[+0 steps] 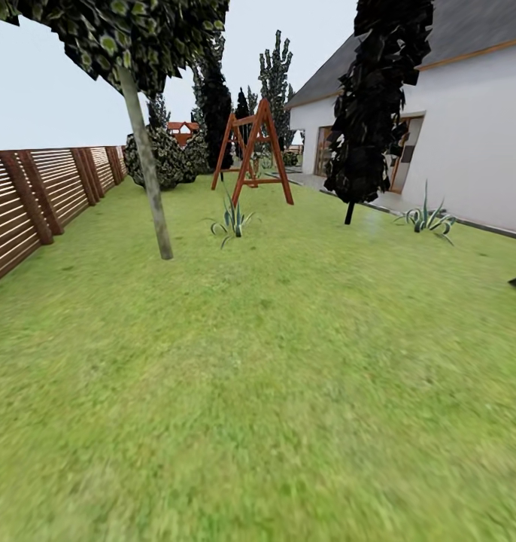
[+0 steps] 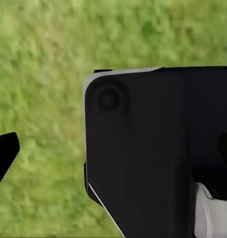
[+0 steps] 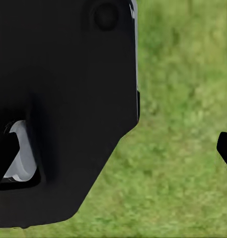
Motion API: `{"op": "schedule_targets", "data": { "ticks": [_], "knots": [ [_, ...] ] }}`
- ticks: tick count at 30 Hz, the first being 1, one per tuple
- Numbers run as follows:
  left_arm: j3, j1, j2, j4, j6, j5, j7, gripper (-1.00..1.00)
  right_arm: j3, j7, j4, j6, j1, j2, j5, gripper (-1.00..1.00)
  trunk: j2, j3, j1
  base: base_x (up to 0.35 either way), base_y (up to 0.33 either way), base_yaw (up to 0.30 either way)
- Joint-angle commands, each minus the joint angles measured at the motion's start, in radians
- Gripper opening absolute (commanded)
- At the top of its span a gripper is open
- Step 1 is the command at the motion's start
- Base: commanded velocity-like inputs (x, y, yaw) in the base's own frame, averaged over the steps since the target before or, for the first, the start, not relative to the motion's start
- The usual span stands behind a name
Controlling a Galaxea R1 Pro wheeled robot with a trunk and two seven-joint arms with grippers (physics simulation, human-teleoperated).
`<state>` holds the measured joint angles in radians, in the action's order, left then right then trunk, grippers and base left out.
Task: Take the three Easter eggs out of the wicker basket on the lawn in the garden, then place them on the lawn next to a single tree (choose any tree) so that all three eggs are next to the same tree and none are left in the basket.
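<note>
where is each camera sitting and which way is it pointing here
Head view: on the robot's head, facing forward down the lawn toward the tree, fence, swing frame and house; none of the robot's body.
Left wrist view: on the left arm, pointing down at grass, beside a large black robot part.
Right wrist view: on the right arm, pointing down at grass, beside the black body.
Shared: all three show lawn; both wrist views show dark robot body.

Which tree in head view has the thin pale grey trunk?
The tree by the fence, left of the swing frame. The one near the house is a dark column.
</note>
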<state>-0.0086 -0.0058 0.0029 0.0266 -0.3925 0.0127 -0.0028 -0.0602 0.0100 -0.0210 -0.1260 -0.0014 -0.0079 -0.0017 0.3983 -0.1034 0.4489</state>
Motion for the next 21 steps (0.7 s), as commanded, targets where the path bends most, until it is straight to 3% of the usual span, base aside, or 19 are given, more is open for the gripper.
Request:
{"op": "schedule_targets", "data": {
  "ticks": [1, 21],
  "knots": [
    [-0.001, -0.001, 0.0, -0.001, -0.003, 0.001, 0.0, 1.0, -0.006, 0.001, 0.0, -0.003, 0.0, 0.0, 0.0, 1.0, 0.002, -0.002, 0.001, 0.335, 0.0, 0.0],
    [-0.001, 0.0, -0.001, -0.001, -0.003, 0.001, 0.0, 1.0, -0.006, 0.001, 0.009, -0.003, 0.0, 0.001, -0.002, 1.0, 0.002, -0.002, 0.001, 0.336, 0.0, 0.0]
  ]
}}
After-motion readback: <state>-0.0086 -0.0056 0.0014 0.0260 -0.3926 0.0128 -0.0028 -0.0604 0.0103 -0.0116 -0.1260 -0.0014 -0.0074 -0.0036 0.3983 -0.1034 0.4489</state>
